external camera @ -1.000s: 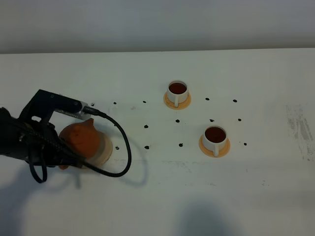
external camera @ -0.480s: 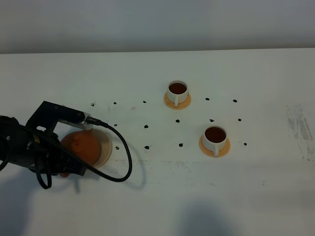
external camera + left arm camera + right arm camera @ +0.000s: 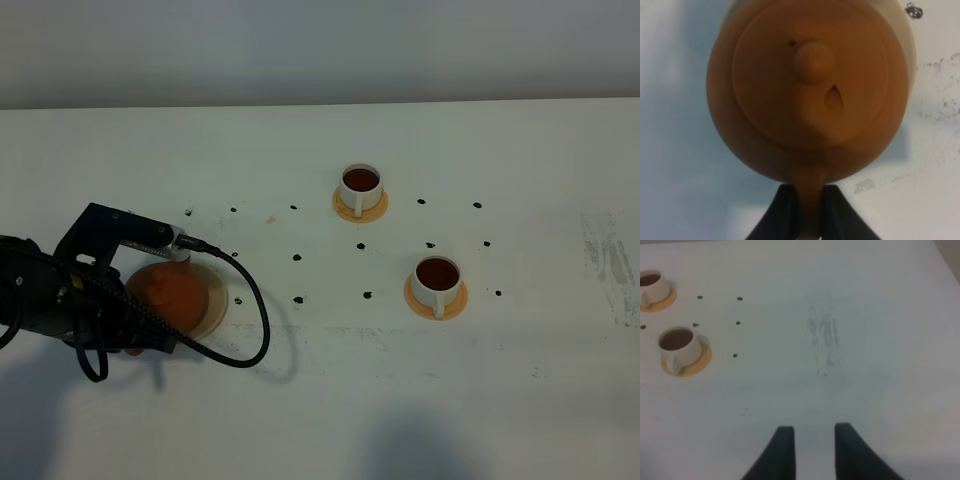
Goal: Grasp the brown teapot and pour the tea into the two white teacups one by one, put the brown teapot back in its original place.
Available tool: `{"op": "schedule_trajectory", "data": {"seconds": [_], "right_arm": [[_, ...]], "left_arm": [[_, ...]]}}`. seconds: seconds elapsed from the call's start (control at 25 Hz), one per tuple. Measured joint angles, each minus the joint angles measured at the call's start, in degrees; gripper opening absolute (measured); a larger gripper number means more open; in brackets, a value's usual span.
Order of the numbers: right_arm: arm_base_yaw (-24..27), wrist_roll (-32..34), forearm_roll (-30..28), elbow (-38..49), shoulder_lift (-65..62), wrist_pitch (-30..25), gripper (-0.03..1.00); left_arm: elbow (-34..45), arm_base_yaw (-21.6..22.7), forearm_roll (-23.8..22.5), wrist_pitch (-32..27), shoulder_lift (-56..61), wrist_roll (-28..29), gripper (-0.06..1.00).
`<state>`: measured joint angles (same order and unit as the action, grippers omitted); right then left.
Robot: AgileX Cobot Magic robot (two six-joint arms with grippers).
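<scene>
The brown teapot (image 3: 172,291) stands upright on the beige coaster (image 3: 213,297) at the left of the table. In the left wrist view the teapot (image 3: 810,90) is seen from above, with the coaster's rim (image 3: 908,40) showing behind it. My left gripper (image 3: 809,215) is shut on the teapot's loop handle (image 3: 809,192). The two white teacups, far (image 3: 360,186) and near (image 3: 437,276), stand on orange saucers and hold dark tea. My right gripper (image 3: 814,452) is open and empty, low over bare table right of the cups (image 3: 675,343).
My left arm and its black cable (image 3: 255,330) cover the teapot's near side. Small black dots (image 3: 297,257) mark the table between teapot and cups. A scuffed patch (image 3: 608,258) lies at the far right.
The left arm has come down and toward the near edge, bringing the teapot from a tilted, raised pose to upright on the coaster. The cups and the right gripper have not moved.
</scene>
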<state>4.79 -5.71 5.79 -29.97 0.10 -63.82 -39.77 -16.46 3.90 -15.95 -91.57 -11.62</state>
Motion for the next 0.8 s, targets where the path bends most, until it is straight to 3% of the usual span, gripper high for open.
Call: {"op": "schedule_trajectory", "data": {"seconds": [0.12,0.36,0.6,0.8], "right_arm": [[0.0,0.0,0.0,0.0,0.0,0.0,0.22],[0.0,0.0,0.0,0.0,0.0,0.0,0.22],[0.0,0.0,0.0,0.0,0.0,0.0,0.22],[0.0,0.0,0.0,0.0,0.0,0.0,0.22]], "left_arm": [[0.0,0.0,0.2,0.6,0.2,-0.9,0.15],[0.0,0.0,2.1,0.1,0.7,-1.3,0.43],[0.0,2.1,2.9,-3.7,5.7,-1.3,0.47],[0.0,7.6,1.2,-10.0,13.8,-1.0,0.47]]}}
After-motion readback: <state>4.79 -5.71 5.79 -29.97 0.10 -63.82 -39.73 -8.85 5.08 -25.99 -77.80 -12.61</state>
